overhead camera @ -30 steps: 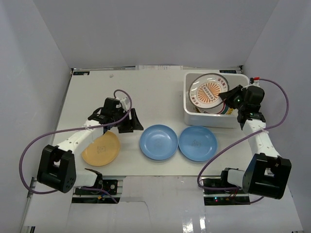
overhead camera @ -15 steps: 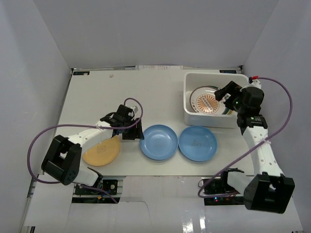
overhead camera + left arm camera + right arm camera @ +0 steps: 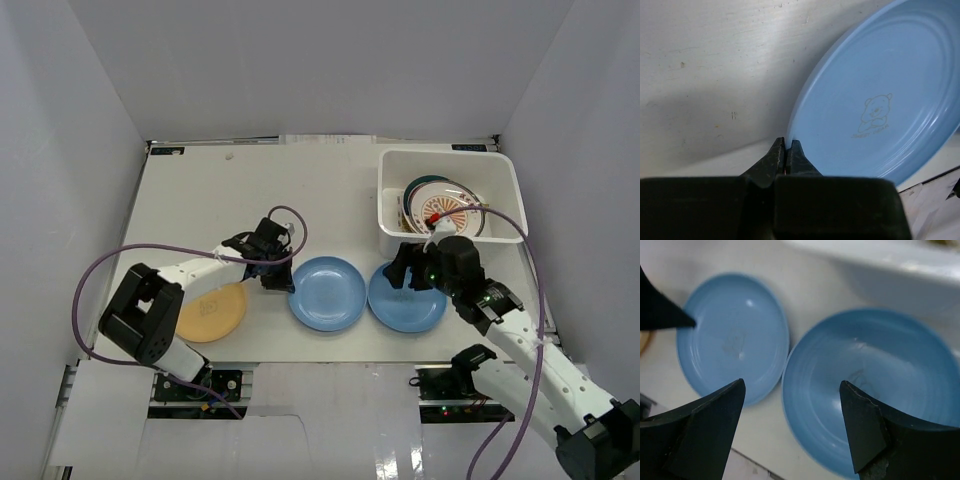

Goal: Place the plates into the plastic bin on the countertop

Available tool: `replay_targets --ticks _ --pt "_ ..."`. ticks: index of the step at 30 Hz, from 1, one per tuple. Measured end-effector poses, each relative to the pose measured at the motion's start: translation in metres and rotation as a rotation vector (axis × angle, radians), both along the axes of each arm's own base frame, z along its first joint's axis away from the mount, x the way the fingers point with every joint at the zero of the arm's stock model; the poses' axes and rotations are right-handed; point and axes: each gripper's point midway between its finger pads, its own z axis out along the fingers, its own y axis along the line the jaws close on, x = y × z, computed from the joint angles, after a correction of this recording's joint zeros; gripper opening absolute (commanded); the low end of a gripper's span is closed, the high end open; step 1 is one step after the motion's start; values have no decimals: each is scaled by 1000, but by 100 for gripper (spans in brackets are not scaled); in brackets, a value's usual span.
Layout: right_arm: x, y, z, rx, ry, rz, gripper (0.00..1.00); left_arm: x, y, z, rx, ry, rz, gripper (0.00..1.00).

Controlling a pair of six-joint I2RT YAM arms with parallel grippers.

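Two plain blue plates lie side by side on the countertop (image 3: 200, 190). My left gripper (image 3: 283, 278) (image 3: 786, 145) is shut on the left rim of the left blue plate (image 3: 325, 293) (image 3: 875, 100). My right gripper (image 3: 405, 272) (image 3: 792, 384) hangs open above the left part of the right blue plate (image 3: 410, 300) (image 3: 875, 385), with nothing in it. A yellow-orange plate (image 3: 208, 312) lies under the left arm. The white plastic bin (image 3: 393, 205) at the back right holds an orange sunburst plate (image 3: 452, 213) on other plates.
Pale grey walls close in the table on the left, back and right. The bin's near wall (image 3: 900, 275) stands just behind the right blue plate. The left gripper's fingertip (image 3: 670, 315) shows at the left plate's rim in the right wrist view.
The right gripper let the sunburst plate go in the bin, opened and swung down over the right blue plate. The left gripper moved down and shut on the left blue plate's rim.
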Motion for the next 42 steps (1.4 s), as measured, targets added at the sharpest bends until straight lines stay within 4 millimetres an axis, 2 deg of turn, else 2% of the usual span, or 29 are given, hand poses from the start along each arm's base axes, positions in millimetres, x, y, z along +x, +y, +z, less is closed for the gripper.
replay_targets --ticks 3,5,8,10,12,13,14,17,18,21,25,28,31,32,34,35,37,38,40,42 --pt "-38 21 -29 -59 79 140 82 5 3 10 13 -37 2 0" --pt "-56 29 -43 -98 111 208 82 9 8 19 35 -66 7 0" --pt "-71 37 -61 -163 142 262 81 21 16 43 57 -127 26 0" --pt "-77 41 -76 -217 168 288 81 33 25 67 69 -194 51 0" --pt "-80 41 -90 -271 194 297 74 47 38 96 81 -275 91 0" --pt "-79 42 -98 -299 205 300 68 54 47 110 85 -317 116 0" --pt "-80 44 -106 -327 217 307 50 59 55 123 86 -349 139 0" --pt "-83 45 -129 -434 249 319 14 70 82 154 88 -434 214 0" --pt "-82 46 -133 -478 240 328 10 71 90 160 96 -451 234 0" --pt "-69 66 -113 -518 153 310 8 72 102 172 105 -477 256 0" --pt "-79 105 -67 -468 65 379 8 73 105 182 109 -490 261 0" --pt "-91 141 2 -316 -28 438 8 77 105 196 96 -518 269 0" --pt "-86 157 96 -144 -172 423 8 82 104 214 76 -559 282 0" --pt "-79 155 129 -101 -233 393 8 83 104 221 67 -576 286 0" --pt "-60 142 182 -52 -336 322 8 83 103 232 50 -599 290 0" --pt "-45 133 201 -42 -372 275 8 83 101 236 37 -606 288 0" --pt "5 96 224 -68 -430 123 8 84 96 244 8 -618 282 0" --pt "28 77 226 -99 -442 49 8 84 93 246 -11 -618 275 0" --pt "73 32 213 -202 -421 -95 8 85 83 248 -47 -612 253 0" --pt "106 6 191 -288 -370 -163 8 86 69 249 -72 -600 221 0"
